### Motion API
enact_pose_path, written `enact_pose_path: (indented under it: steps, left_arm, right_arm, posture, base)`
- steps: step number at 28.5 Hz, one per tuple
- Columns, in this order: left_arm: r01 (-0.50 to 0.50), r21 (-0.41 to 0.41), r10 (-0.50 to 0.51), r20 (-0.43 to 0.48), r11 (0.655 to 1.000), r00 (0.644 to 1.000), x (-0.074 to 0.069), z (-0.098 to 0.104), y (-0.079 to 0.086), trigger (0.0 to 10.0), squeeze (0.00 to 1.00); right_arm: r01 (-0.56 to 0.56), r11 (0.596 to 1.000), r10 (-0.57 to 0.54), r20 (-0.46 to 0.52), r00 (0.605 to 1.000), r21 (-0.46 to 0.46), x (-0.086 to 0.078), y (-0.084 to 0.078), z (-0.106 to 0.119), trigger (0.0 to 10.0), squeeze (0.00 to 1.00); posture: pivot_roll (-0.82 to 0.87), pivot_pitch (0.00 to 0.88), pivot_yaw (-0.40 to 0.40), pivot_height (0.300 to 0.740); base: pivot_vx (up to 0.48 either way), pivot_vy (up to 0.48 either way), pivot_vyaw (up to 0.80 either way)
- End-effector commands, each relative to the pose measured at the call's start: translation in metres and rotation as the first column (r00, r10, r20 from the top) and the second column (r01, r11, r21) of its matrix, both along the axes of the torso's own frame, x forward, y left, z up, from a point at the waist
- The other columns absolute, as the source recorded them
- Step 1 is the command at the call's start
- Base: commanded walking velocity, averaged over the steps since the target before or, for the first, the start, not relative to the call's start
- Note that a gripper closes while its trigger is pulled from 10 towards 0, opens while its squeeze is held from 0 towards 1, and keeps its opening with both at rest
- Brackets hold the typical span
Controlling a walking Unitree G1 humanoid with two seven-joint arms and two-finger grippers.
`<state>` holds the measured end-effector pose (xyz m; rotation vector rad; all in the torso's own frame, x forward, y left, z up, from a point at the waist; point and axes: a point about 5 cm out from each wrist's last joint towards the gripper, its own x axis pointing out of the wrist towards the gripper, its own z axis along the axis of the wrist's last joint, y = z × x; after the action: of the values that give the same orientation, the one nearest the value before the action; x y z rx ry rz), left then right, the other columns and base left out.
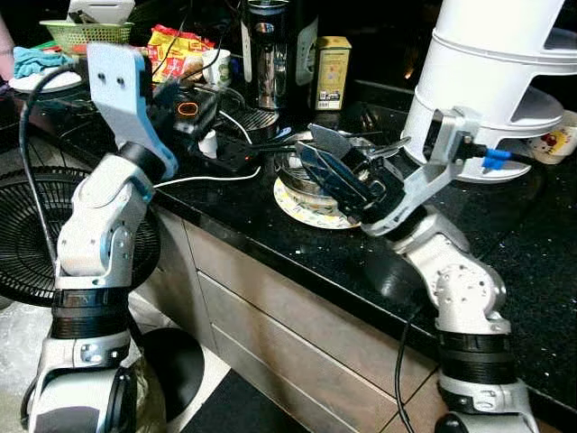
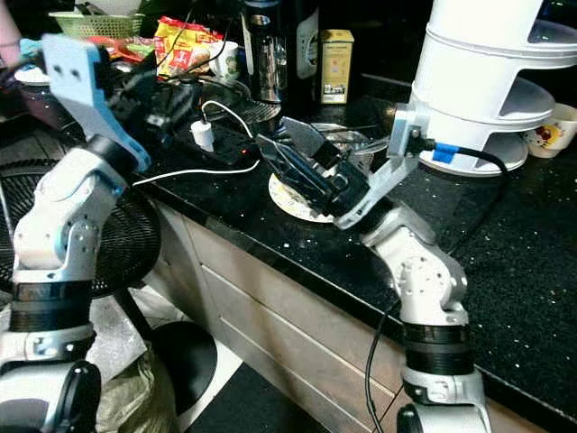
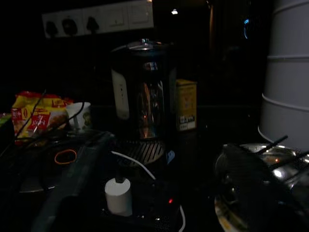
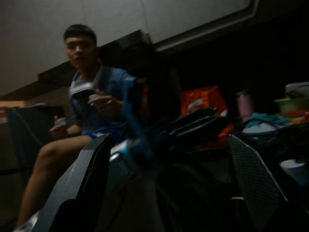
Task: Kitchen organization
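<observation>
On the black counter a steel bowl with utensils in it rests on a patterned plate. My right gripper hangs open well above the counter, on the near side of the bowl, nothing between its fingers. My left gripper reaches over the counter's left end, above a black power strip with a white charger plugged in. A steel kettle and a yellow box stand behind them. In the left wrist view the bowl lies to one side.
A tall white stacked appliance stands at the back right, with a printed mug beside it. Snack packets, a green basket and a cloth crowd the back left. A floor fan stands below. A person sits opposite.
</observation>
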<state>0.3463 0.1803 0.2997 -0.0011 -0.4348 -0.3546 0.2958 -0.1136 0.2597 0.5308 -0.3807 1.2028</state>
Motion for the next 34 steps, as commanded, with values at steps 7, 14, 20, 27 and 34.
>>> enact_pose_path:
  steps: [7, 14, 20, 27, 34]
  left_arm:
    - [0.034, 0.025, -0.034, 0.000, 0.999, 0.999, 0.007, 0.010, 0.007, 10.0, 1.00]
    - [-0.002, 0.053, 0.002, -0.002, 0.999, 1.000, 0.009, 0.009, 0.011, 10.0, 0.00]
    - [-0.029, 0.055, 0.029, 0.000, 0.998, 1.000, 0.011, 0.011, 0.018, 10.0, 0.00]
    - [-0.115, 0.076, 0.116, -0.011, 0.991, 0.993, 0.015, 0.016, 0.028, 10.0, 0.00]
    - [-0.221, 0.097, 0.227, -0.064, 0.970, 0.972, 0.019, 0.016, 0.042, 10.0, 0.00]
  right_arm:
    - [0.006, 1.000, -0.007, -0.011, 1.000, -0.023, 0.000, 0.005, -0.004, 10.0, 0.00]
    - [-0.010, 1.000, 0.009, -0.032, 0.999, -0.025, 0.001, 0.007, -0.002, 10.0, 0.00]
    - [-0.022, 0.999, 0.021, -0.029, 0.999, -0.038, 0.000, 0.008, -0.003, 10.0, 0.00]
    - [-0.024, 0.997, 0.022, -0.030, 0.999, -0.071, -0.002, 0.009, -0.006, 10.0, 0.00]
    - [-0.005, 0.994, 0.003, -0.020, 1.000, -0.109, -0.001, 0.010, -0.008, 10.0, 0.00]
  posture:
    - [0.04, 0.000, 0.021, 0.740]
    - [0.04, 0.000, 0.021, 0.740]
    - [0.04, 0.000, 0.025, 0.740]
    - [0.04, 0.000, 0.030, 0.740]
    - [0.04, 0.000, 0.033, 0.740]
  base:
    - [0.000, 0.000, 0.00]
    - [0.000, 0.000, -0.33]
    - [0.000, 0.000, -0.80]
    - [0.000, 0.000, -0.80]
    - [0.000, 0.000, -0.80]
